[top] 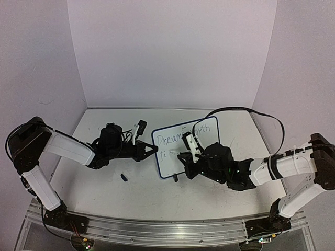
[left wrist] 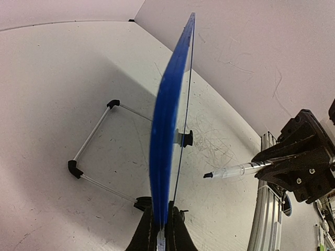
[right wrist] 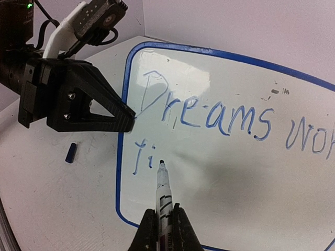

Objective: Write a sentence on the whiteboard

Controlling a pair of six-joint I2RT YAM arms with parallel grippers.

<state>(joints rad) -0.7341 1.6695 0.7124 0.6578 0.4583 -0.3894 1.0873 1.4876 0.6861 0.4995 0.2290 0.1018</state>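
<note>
Clamping the left rim of the whiteboard [top: 170,162], the left gripper [top: 154,150] shows in the top view with jaws shut on the board edge. The board stands near mid-table, tilted back, face toward the arms. The right gripper [top: 187,150] is in front of the board face, jaws closed on a marker [top: 191,142]. The sentence [top: 170,140] is part written: "Dream" is legible on the upper line, and only the middle of that line is hidden by the right arm. A marker cap [top: 124,178] lies on the tabletop [top: 104,196] left of the board, apart from it. A black cable [top: 261,115] loops behind the right arm.

Left wrist view: the whiteboard [left wrist: 165,130] is seen edge-on, blue rim upright, pinched between the left gripper [left wrist: 162,222] jaws at the bottom of the frame. The wire stand [left wrist: 94,151] with black end caps rests on the table behind the board. The right gripper [left wrist: 267,164] holds the marker [left wrist: 235,171] roughly level, its black tip pointing at the board face, close to it; contact cannot be told here.

Right wrist view: the right gripper [right wrist: 164,227] is closed around the marker [right wrist: 164,193], whose tip sits just right of the "fi" starting the lower line. The sentence [right wrist: 209,115] reads "Dreams wor" on top, cut off by the frame edge. The left gripper [right wrist: 112,117] bites the whiteboard [right wrist: 235,209] at its left rim. The blue marker cap [right wrist: 70,153] lies on the table left of the board.
</note>
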